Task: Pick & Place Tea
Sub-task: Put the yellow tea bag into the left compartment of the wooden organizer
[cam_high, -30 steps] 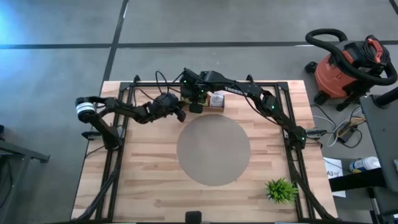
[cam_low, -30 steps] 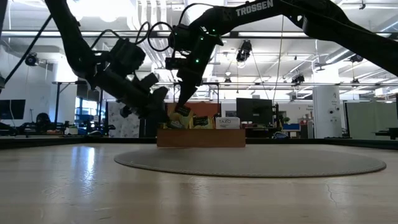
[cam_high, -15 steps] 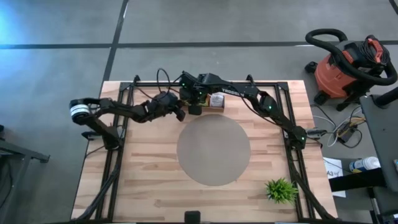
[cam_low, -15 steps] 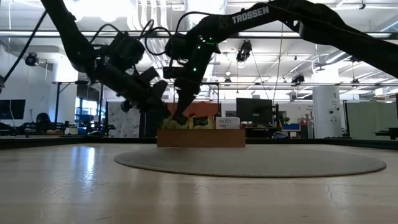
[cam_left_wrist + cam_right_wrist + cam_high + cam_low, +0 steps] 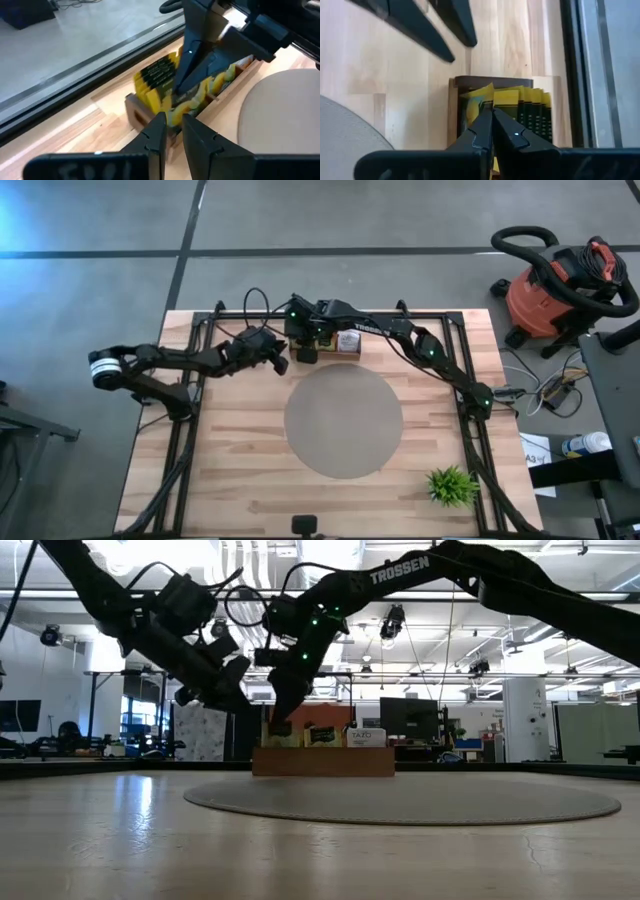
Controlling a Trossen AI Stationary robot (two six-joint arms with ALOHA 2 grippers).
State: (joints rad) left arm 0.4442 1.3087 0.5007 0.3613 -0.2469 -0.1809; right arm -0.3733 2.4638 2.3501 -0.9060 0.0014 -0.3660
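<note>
None of the tea [image 5: 159, 80] lies on the round grey mat [image 5: 343, 421], so by my reading the task is well along. Beyond the mat, the right gripper [image 5: 492, 125] dips into the wooden tray [image 5: 134, 111], fingers nearly together among the yellow packets, grip unconfirmed. The left gripper [image 5: 171, 131] hovers just beside the tray, narrowly parted, holding nothing.
</note>
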